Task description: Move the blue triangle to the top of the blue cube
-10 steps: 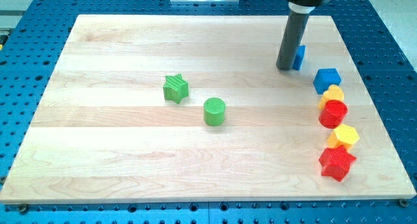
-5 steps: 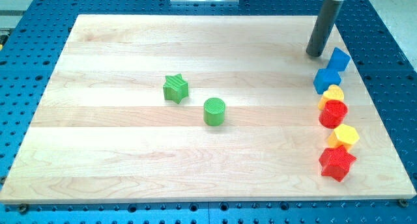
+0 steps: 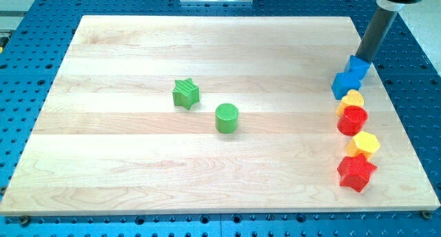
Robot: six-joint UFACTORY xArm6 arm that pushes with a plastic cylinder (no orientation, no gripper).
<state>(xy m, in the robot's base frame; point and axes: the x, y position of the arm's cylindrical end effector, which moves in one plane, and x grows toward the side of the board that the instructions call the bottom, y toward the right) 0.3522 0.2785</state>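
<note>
Wooden board (image 3: 138, 161) carries eight blocks. Blue triangle (image 3: 358, 65) touches my tip (image 3: 364, 60); blue cube (image 3: 344, 84), yellow and red blocks just below; green star (image 3: 185, 93), green cylinder (image 3: 227, 118) far left.

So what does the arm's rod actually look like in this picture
A plain dark grey cylinder, smooth and straight, with no markings or cables showing. It widens into a black collar at the view's top edge, where it is cut off. My tip is flat-ended, right at the blue triangle by the blue cube.
</note>
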